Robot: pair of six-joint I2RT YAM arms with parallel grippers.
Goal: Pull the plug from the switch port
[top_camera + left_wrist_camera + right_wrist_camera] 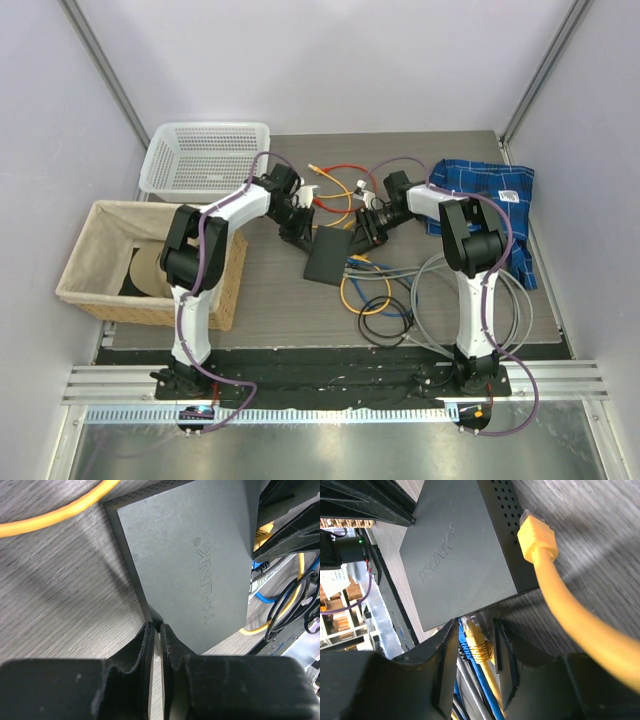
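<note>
The switch (pixel 328 256) lies mid-frame on the worktop (pixel 270 290), stamped TP-LINK (legible in both wrist views). The right end effector (pixel 474 630) is spread astride the yellow plug (pixel 476 641) at lower centre. The left end effector (pixel 156 626), nearly pressed together, seems to nip the switch's corner. The box is probably light and rigid and the plug latched, so grip the plug body, not its soft cable.

My gripper (pixel 475 652) straddles a yellow plug (pixel 479 641) and a blue plug (pixel 465 642) at the switch (pixel 460 555) port edge, can't tell if clamped; a loose yellow connector (pixel 536 540) lies against its vented side.
</note>
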